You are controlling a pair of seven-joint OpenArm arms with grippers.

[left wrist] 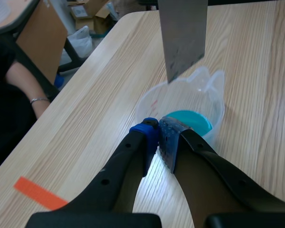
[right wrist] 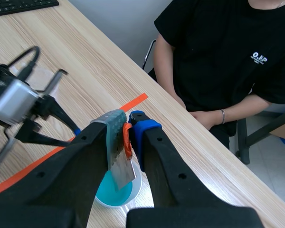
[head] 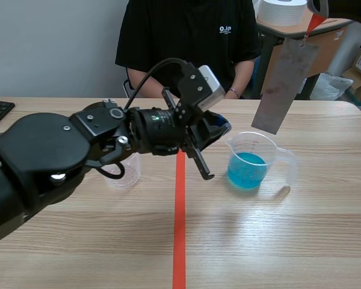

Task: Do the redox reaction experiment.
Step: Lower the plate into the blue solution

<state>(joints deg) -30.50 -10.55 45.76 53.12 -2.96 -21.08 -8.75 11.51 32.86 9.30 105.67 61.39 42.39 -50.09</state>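
We found the right jaws clamped on an orange-red piece [right wrist: 127, 140], perhaps a tab of tape, at the top of the metal plate. The plate hung tilted over the beaker [head: 256, 144], its lower corner about level with the rim and clear of the blue solution [head: 246, 170]. The left jaws were closed on nothing, just beside that beaker. We judged the preparation done, and the dipping and the reaction itself not yet begun. A second, clear beaker [head: 125, 174] stood on the tabletop [head: 277, 241] behind the left arm.
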